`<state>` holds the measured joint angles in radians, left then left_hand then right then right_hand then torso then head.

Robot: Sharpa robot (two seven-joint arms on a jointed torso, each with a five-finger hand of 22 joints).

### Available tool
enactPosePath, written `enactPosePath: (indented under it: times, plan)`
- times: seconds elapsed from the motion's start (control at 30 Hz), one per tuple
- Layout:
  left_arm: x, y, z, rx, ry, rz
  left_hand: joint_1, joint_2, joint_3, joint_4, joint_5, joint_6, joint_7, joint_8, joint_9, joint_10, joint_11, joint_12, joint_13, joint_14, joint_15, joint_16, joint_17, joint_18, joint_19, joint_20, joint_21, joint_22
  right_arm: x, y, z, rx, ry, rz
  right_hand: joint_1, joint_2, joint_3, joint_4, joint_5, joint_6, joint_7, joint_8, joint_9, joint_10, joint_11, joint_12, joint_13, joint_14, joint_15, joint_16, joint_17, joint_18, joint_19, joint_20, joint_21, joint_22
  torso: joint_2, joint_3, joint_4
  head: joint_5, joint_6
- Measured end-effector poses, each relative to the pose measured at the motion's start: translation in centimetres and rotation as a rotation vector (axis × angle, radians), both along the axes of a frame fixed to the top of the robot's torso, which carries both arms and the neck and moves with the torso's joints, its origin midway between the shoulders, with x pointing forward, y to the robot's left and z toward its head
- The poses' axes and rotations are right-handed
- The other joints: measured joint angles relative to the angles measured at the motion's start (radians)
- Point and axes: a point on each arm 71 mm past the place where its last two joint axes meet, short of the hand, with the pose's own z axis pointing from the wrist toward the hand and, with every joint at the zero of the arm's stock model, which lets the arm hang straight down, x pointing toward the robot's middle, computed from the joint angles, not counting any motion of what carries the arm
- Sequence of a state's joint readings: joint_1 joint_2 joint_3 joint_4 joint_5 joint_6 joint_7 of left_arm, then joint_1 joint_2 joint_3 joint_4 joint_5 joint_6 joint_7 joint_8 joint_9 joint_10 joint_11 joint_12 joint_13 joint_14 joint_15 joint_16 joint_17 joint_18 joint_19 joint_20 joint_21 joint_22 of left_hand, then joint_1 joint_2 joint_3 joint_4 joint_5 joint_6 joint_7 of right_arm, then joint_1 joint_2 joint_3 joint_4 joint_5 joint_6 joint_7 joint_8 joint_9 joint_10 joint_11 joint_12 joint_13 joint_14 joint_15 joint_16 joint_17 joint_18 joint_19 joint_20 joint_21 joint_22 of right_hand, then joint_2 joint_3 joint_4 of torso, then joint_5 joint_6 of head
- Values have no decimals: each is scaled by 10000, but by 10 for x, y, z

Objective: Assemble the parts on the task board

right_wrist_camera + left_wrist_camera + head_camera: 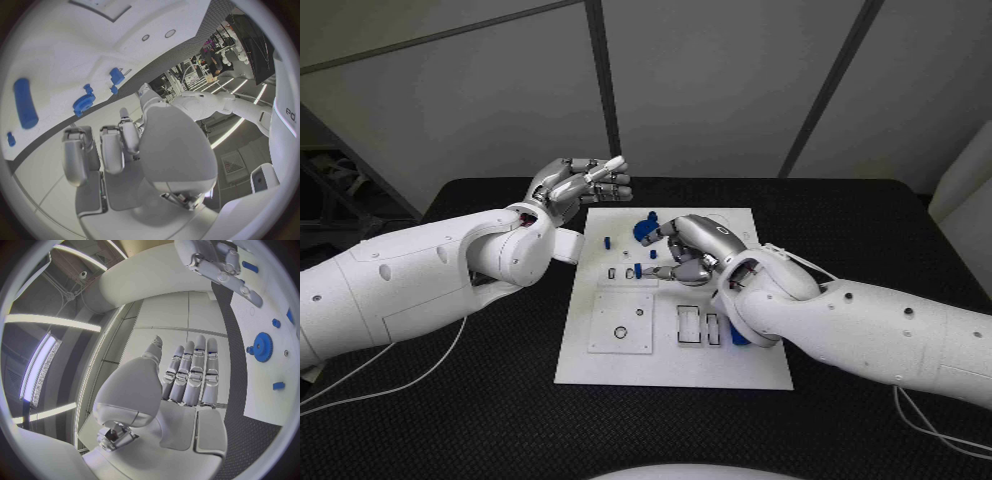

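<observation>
Task board [668, 370] mid-table [473, 420]; gear [643, 229] at its far end, parts [633, 271] nearer.

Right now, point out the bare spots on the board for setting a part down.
The task board is bare along its near edge, below the rectangular slots. Its middle is crowded: the right robot hand hovers over small blue parts beside the blue gear.

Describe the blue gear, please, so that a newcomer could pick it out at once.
Start at the white task board in the middle of the black table. Near its far edge, just beside the right hand, stands the gear. Unlike the small plain blue pegs nearby, it is a round toothed wheel, the largest blue piece there.
</observation>
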<state>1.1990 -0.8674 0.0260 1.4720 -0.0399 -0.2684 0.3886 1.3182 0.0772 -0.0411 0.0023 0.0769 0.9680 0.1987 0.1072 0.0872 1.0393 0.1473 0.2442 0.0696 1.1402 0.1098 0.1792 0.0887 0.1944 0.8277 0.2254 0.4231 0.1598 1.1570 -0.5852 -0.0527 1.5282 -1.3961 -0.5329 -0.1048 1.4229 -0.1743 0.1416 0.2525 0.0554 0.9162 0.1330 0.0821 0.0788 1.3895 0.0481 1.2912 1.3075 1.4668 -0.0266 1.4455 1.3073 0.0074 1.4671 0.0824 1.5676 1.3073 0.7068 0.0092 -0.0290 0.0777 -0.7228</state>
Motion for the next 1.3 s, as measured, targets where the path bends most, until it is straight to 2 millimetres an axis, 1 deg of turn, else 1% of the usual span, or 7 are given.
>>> enactPosePath:
  times: [0.23, 0.37, 0.57, 0.63, 0.73, 0.83, 1.3]
  plan:
    - [5, 9, -8, 1825, 236, -752, 122, 115, 25, -84, 118, 1210, -784, 405, 324, 2035, -853, 425, 124, 2654, -991, 1237, 888, 1, 2035, -899, 1238, 491, 2, -51, 35, 858, 564, 57, 259, 259, 165, -315, 159, 729, -157, 136, 69, -1199, -126, -2153, -1785, -128, -170, -1737, -1652, 395, -373, -108, -1930, 0, -201, -3, -33, 56, -30]
    - [6, 11, -10, 3301, 401, -1355, 50, 178, -34, -76, 118, 1652, -1163, 495, 642, 3260, -1311, 802, 486, 3251, -1493, 2520, 1958, 1, 3208, -1472, 2127, 936, 7, -81, 48, 1339, 1325, -295, 313, 313, 323, -553, 259, 960, -147, -15, 69, -2514, -118, -5376, -4523, -1176, -167, -4918, -4851, 1180, -2170, -79, -5135, -2112, -357, 0, -56, 81, -71]
    - [10, 8, -13, 5845, 682, -2128, -492, -23, -590, 375, -20, 1831, -1414, 614, 1661, 3810, -1586, 1910, 2405, 3252, -1839, 9675, 9368, -22, 4171, -1905, 4714, 3388, 17, -119, 55, 2186, 2404, -1021, 536, 300, 1066, -591, 346, 1206, 36, -164, 25, -2404, 127, -9158, -7774, -2496, 305, -9428, -7738, 1642, -4366, 215, -9980, -5880, -603, 18, -101, 123, -147]
    - [11, 7, -14, 6520, 773, -2265, -550, -42, -654, 523, -63, 1809, -1436, 648, 1875, 3769, -1563, 2233, 2936, 3252, -1839, 10430, 10258, -747, 4354, -1945, 5425, 4289, 20, -126, 54, 2392, 2662, -1170, 532, 296, 1202, -587, 346, 1278, 74, -164, 25, -2365, 172, -9747, -8280, -2655, 399, -9992, -8021, 1641, -4458, 307, -10368, -6154, -654, 25, -114, 133, -171]
    - [14, 2, -18, 7759, 978, -2451, -762, -34, -844, 941, -169, 1789, -1456, 792, 2489, 3746, -1598, 4205, 5491, 3268, -1894, 11708, 11799, -781, 4825, -1935, 6977, 6361, 24, -135, 53, 2735, 3071, -1374, 477, 241, 1483, -621, 346, 1355, 152, -164, 22, -2209, 416, -10882, -9335, -2844, 617, -11160, -8711, 1640, -4550, 520, -11219, -6793, -747, 34, -143, 151, -229]
    - [17, -4, -20, 8792, 1180, -2569, -844, -29, -1020, 1445, -233, 1649, -1493, 952, 3252, 3632, -1654, 5615, 7441, 3266, -1923, 12268, 12180, -780, 5070, -2002, 8069, 7849, 28, -141, 52, 2979, 3335, -1476, 426, 193, 1725, -814, 476, 1407, 204, -164, 9, -1715, 449, -11953, -10488, -2343, 704, -12221, -9513, 1640, -4015, 619, -12022, -7546, -821, 36, -162, 172, -272]
    - [32, -33, -36, 12347, 2472, -2826, -918, -407, -1336, 2835, -233, 1283, -1518, 1261, 5114, 3413, -1692, 6552, 9571, 3266, -1923, 12615, 12194, -781, 5069, -2002, 8847, 8956, 35, -144, 49, 3321, 3638, -1507, 17, 129, 1848, -1139, 779, 1490, 216, -163, -24, -1530, 431, -12272, -11597, -1802, 694, -13293, -10363, 1637, -3354, 605, -12960, -8439, -924, 30, -178, 270, -403]
